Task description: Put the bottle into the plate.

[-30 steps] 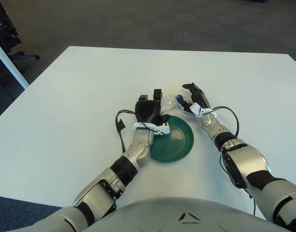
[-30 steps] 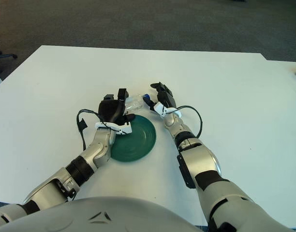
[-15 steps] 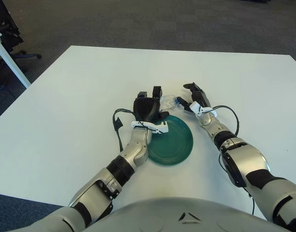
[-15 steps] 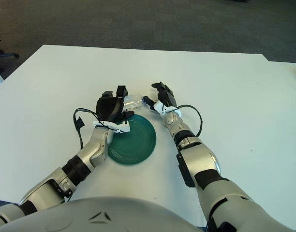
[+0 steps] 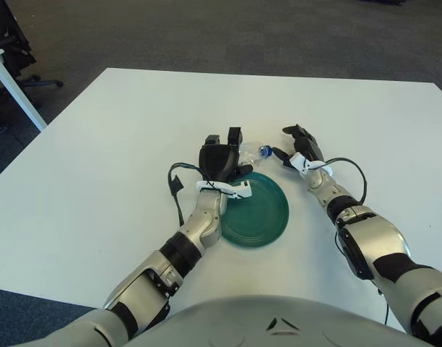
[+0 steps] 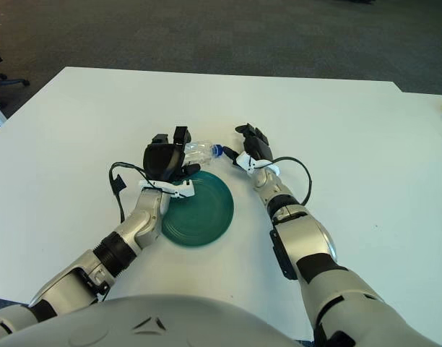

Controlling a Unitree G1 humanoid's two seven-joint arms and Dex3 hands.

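On the white table [image 5: 98,144], the green plate [image 5: 257,213] sits before me. My left hand [image 5: 219,160] grips the clear bottle [image 5: 251,152] just beyond its far rim; my right hand [image 5: 299,144], fingers spread and empty, shows beside the bottle's cap.

Left hand [image 5: 219,160] low over the table, fingers [image 5: 234,137] curled around the bottle; right hand [image 5: 302,145] alongside, fingers loosely spread.

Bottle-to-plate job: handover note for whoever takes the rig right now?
Left hand: at the plate's far-left edge, gripping the bottle.
Right hand: open, just right of the blue cap, holding nothing.
Bottle: clear, on its side on the table just beyond the green plate, cap pointing right.
Done: nothing in the plate.
Left: put the bottle in the plate.
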